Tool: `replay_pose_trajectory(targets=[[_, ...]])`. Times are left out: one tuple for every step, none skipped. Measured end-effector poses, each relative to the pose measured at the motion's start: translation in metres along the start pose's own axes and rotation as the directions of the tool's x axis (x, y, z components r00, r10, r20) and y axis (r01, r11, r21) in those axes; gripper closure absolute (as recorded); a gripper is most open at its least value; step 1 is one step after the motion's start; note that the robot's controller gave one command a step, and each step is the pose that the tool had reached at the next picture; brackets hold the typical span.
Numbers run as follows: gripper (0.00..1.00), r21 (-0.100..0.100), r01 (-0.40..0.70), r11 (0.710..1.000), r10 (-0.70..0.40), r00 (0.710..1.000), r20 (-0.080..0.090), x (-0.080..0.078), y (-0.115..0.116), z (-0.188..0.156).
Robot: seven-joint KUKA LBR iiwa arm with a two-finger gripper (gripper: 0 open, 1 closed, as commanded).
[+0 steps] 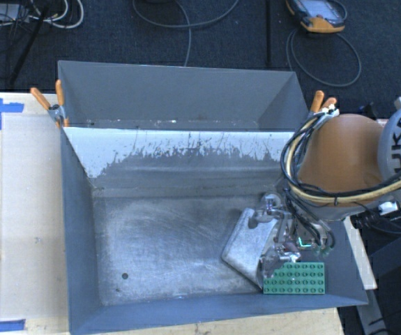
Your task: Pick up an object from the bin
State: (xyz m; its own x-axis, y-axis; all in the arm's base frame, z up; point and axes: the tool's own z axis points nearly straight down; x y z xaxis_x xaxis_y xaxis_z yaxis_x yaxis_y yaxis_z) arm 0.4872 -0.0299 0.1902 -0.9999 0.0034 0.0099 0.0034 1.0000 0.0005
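My claw (pixel 275 248) hangs low in the near-right corner of the bin (pixel 151 257), over a tilted grey flat slab (pixel 244 251) that touches a green studded plate (pixel 295 279). Whether the claw is released or clenched I cannot tell.

In the bin (pixel 151 250), a slab (pixel 240 251) lies toward five o'clock, with a baseplate (pixel 296 279) just beside it at its four o'clock and the gripper (pixel 278 241) above both.
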Motion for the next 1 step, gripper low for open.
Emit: replay_pose_trajectory(targets=[[0.00,0.003,0.280,0.960,-0.280,0.960,0.016,0.0069,-0.0513,0.0769]])
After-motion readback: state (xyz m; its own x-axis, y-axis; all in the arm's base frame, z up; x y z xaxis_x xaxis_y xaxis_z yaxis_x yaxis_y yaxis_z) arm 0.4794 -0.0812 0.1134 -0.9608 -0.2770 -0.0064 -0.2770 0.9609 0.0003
